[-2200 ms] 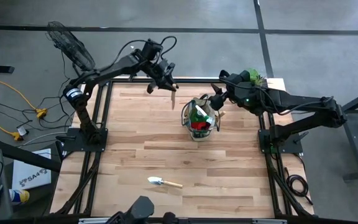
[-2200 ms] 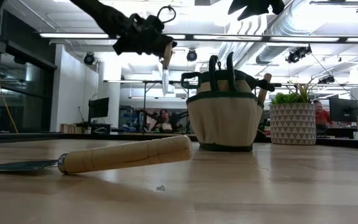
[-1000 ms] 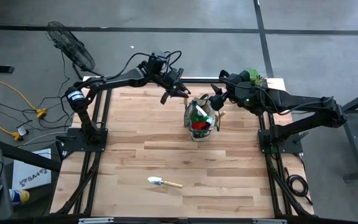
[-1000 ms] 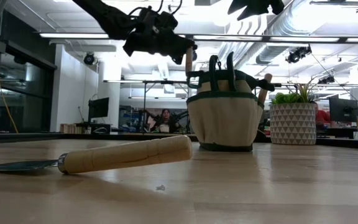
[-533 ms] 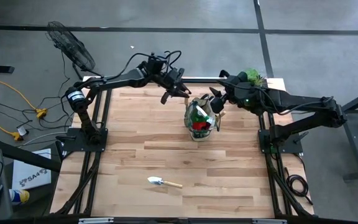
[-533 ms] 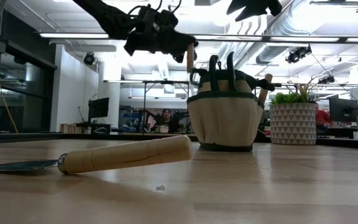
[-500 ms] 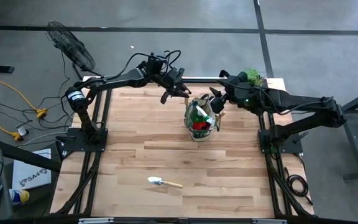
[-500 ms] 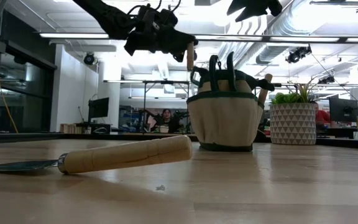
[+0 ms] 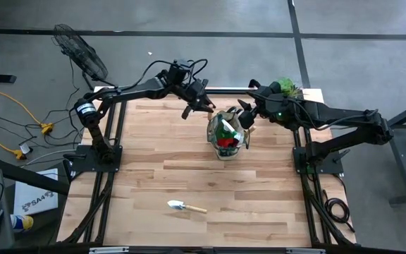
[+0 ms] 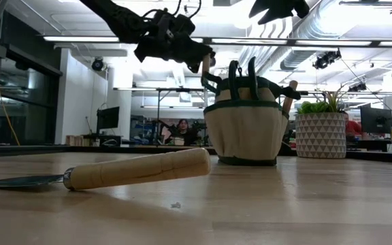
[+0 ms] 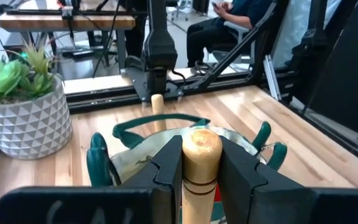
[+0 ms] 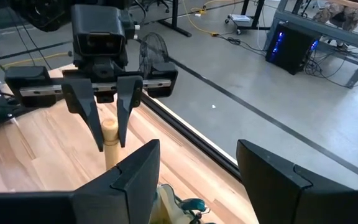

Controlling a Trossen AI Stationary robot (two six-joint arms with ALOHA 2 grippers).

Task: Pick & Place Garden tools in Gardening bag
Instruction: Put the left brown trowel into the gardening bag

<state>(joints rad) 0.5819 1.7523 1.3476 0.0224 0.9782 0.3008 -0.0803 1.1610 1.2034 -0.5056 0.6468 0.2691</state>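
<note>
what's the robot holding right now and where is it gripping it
The left gripper holds a wooden-handled tool by the end of its handle, above the gardening bag.

1. The left hand (image 9: 204, 106) is held above the counter (image 9: 154, 176), clamped on a wooden-handled tool (image 11: 201, 158).
2. The gardening bag (image 9: 227, 134) stands just beside and below that hand.
3. The right hand (image 9: 244, 116), fingers apart, is poised at the bag's opposite side.
4. A trowel (image 9: 186, 207) lies on the counter, well apart from both hands.
5. A potted plant (image 10: 320, 133) stands behind the right hand.
</note>
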